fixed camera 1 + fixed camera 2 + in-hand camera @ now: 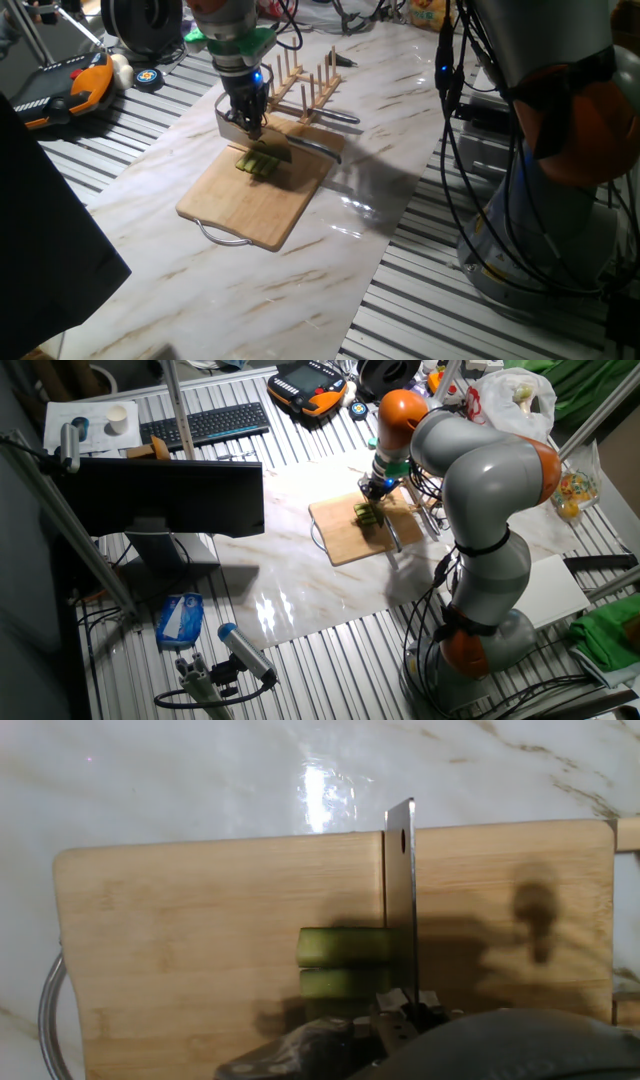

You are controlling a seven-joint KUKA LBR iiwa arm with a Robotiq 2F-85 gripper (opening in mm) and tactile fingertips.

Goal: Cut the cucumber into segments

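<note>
The cucumber is a few light green sticks lying side by side on the wooden cutting board. It also shows as a small green cluster in one fixed view and in the other. My gripper hangs straight above it, shut on a knife. The knife's thin steel blade stands edge-down across the right end of the sticks. At the bottom of the hand view, the gripper clamps the blade. Cut-off segments are out of view, and the board to the blade's right is bare.
A wooden dish rack stands just behind the board, and a dark-handled tool lies on the table beyond the rack. A wire loop sticks out of the board's near end. A keyboard and a monitor are off to one side.
</note>
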